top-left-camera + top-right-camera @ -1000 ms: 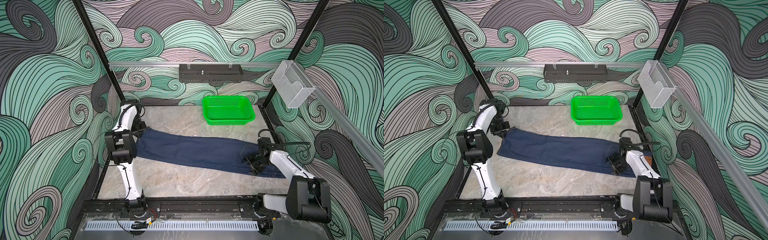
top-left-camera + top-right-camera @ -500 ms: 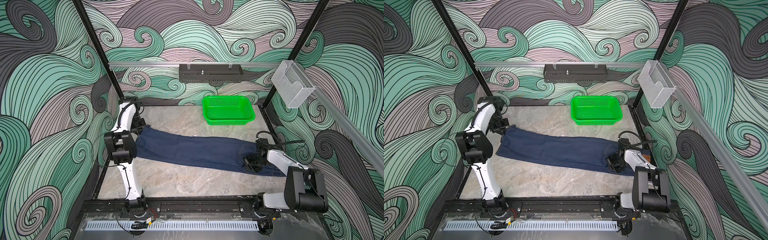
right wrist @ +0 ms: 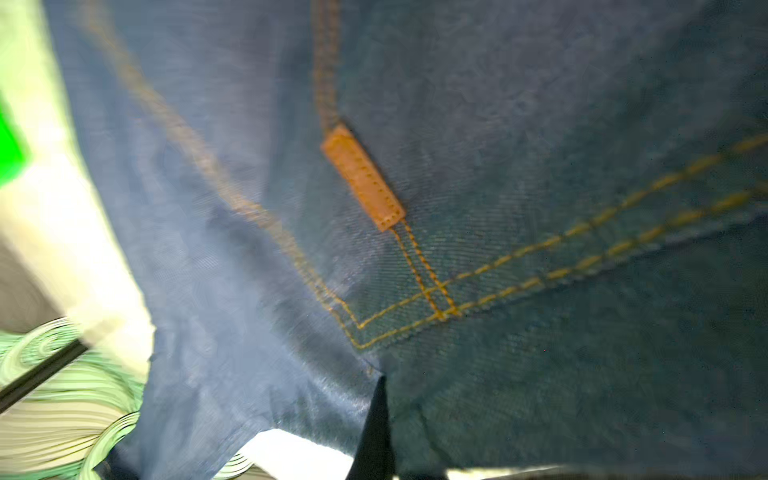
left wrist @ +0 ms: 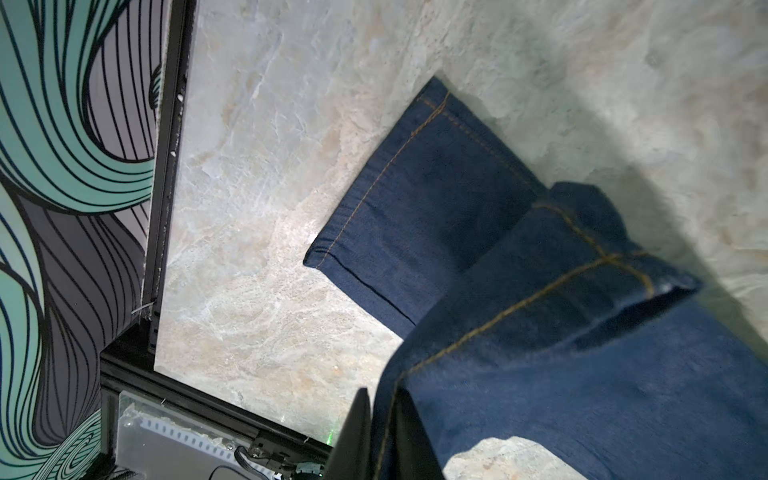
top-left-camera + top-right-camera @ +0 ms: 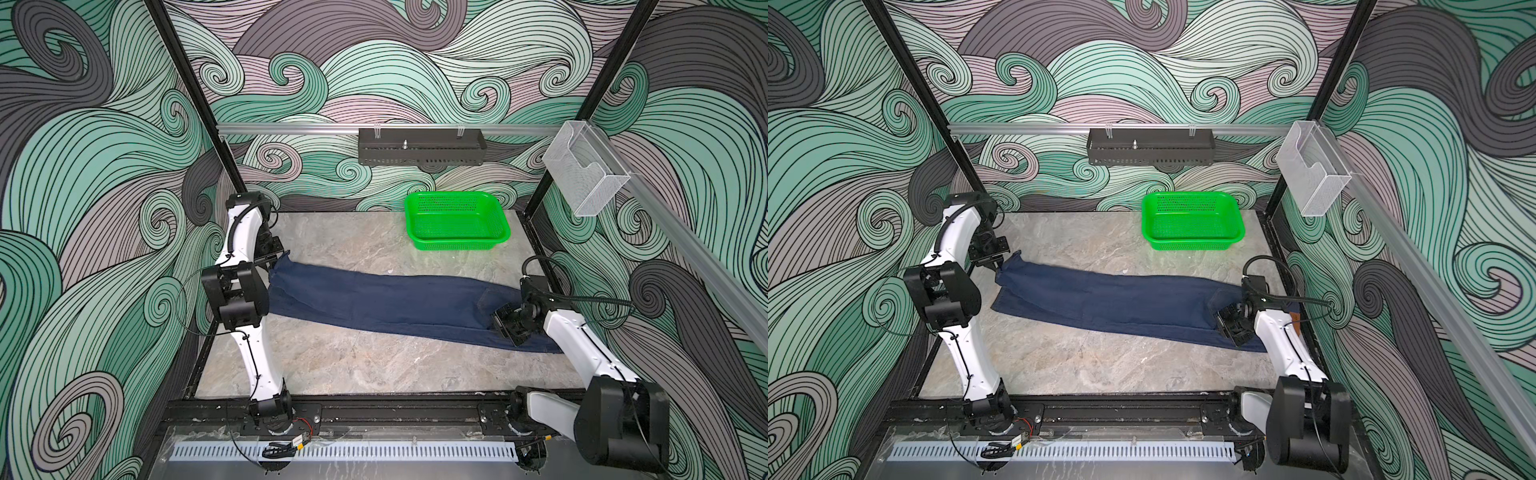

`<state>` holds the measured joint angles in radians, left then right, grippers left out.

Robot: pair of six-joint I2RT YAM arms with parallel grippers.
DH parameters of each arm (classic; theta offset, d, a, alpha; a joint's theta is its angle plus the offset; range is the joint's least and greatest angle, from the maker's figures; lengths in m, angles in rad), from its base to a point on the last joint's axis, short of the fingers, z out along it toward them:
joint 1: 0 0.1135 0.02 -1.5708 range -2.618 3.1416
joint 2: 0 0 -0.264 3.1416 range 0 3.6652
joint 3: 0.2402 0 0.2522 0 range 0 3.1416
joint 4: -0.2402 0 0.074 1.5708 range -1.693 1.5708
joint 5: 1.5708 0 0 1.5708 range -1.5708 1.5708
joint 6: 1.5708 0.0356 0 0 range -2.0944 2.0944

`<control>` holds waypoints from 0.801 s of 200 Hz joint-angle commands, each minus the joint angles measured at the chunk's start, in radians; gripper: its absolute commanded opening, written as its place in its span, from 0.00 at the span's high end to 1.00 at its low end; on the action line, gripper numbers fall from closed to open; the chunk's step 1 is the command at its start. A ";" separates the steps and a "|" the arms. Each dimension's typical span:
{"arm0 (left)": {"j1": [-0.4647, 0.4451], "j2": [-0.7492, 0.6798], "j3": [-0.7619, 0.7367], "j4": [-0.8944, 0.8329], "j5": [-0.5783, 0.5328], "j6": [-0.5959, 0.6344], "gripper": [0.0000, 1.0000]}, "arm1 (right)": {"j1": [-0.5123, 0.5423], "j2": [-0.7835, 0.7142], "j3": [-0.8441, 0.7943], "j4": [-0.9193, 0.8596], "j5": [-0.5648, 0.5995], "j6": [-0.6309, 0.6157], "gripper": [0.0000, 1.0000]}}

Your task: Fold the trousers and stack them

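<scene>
No cross-fold yet: trousers [image 5: 386,297] full-length on surface [image 5: 374,365], L gripper [image 4: 382,440] clamped on hem, R gripper [image 5: 505,328] prob. clamped at waist.

Both top views are brightly and evenly lit by diffuse light and are sharp throughout. Only soft, short shadows are thrown on the marble desk [image 5: 353,365] under the trousers [image 5: 374,303] and the arms. In the left wrist view a pale bright patch is seen on the desk beside the hem, a broad grey shadow is cast beyond the raised leg, and the nearest cloth is slightly softened. The right wrist view is smeared by blur. Only the stitching below the tan patch [image 3: 362,178] is fairly crisp, the desk strip is blown out to white, and the green basket [image 3: 10,145] is reduced to a glaring blotch.
</scene>
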<state>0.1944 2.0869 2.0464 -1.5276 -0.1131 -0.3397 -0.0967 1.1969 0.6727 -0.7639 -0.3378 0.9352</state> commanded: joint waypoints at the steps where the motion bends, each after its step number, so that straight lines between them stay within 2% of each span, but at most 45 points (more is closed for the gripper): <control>1: 0.009 0.009 0.008 -0.016 -0.031 0.008 0.87 | -0.013 0.025 -0.016 -0.030 0.015 -0.034 1.00; 59: 0.016 0.016 0.192 -0.098 -0.011 0.010 0.89 | -0.029 -0.046 0.125 -0.128 0.019 -0.054 1.00; 120: 0.042 -0.029 -0.070 0.031 -0.023 0.010 0.90 | -0.028 -0.013 -0.003 -0.044 0.022 -0.053 1.00; 160: 0.042 0.029 -0.107 0.081 -0.046 0.003 0.90 | -0.027 0.080 -0.064 0.059 0.039 -0.063 1.00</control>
<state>0.2287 2.0933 1.9331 -1.4887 -0.1173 -0.3363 -0.1219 1.2327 0.6289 -0.7666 -0.3302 0.8902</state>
